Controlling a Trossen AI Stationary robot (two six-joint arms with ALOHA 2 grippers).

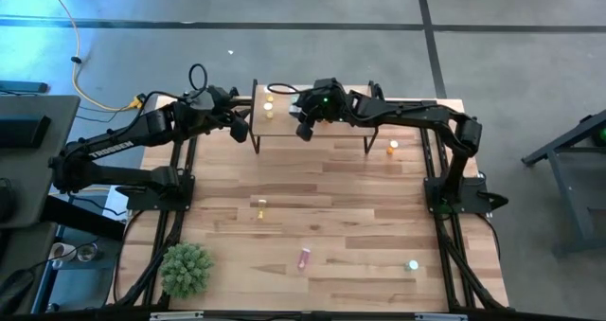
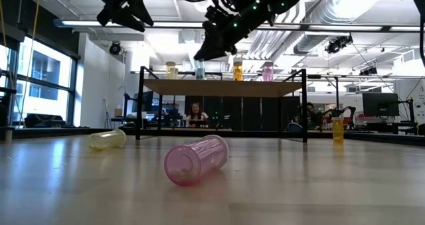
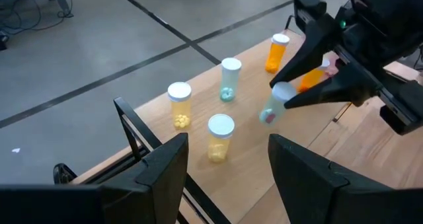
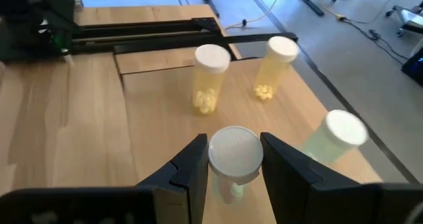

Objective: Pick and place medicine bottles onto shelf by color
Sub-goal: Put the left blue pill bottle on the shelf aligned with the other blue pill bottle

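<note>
The shelf [image 1: 322, 132] stands at the table's far middle. On its board stand two yellow bottles [image 4: 210, 78] [image 4: 277, 65], a green one [image 3: 230, 78] and two orange ones [image 3: 277, 52]; the low view also shows a pink one [image 2: 267, 71]. My right gripper [image 4: 234, 161] is over the board, shut on a pale green bottle [image 3: 272, 106]. My left gripper [image 3: 228, 164] hovers open at the shelf's left end, with nothing between its fingers. My right gripper pinches the pale green bottle at its white cap end [image 4: 234, 151] between its two fingers [image 3: 310, 65]. The fingers slant down toward the shelf from the table's right. The bottle hangs tilted, cap toward the wrist, body low over the board; whether it touches the board I cannot tell.
On the tabletop lie a yellow bottle [image 1: 261, 205] and a pink one [image 1: 304, 258]. A green bottle [image 1: 412, 264] and an orange one [image 1: 393, 148] stand there too. A small green plant [image 1: 185, 269] sits at the near left corner.
</note>
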